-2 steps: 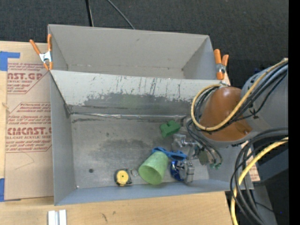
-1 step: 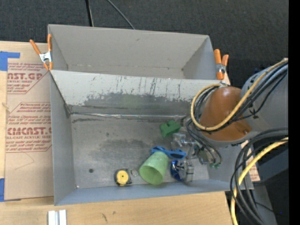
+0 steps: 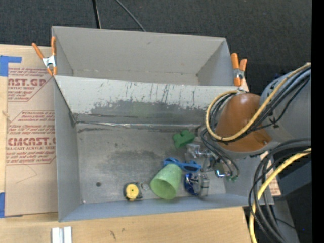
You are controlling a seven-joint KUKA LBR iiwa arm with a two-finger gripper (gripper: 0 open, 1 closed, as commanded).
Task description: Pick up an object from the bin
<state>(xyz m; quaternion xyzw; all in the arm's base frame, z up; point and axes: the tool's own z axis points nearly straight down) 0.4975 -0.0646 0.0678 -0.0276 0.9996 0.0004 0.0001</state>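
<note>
Camera view: gripper (image 3: 200, 168) sits low in the grey bin (image 3: 101, 151), at the lower right, among a small cluster.
Nearest things: pale green cup (image 3: 166, 182) on its side; blue piece (image 3: 178, 164) touching it; dark green piece (image 3: 182, 138) just beyond.
Apart: small yellow round thing (image 3: 132, 191), left of the cup.
Grip: spread or closed cannot be told; nothing visibly held.
Progress: by appearances early, with everything on the floor and both grasp and lift remaining.
</note>
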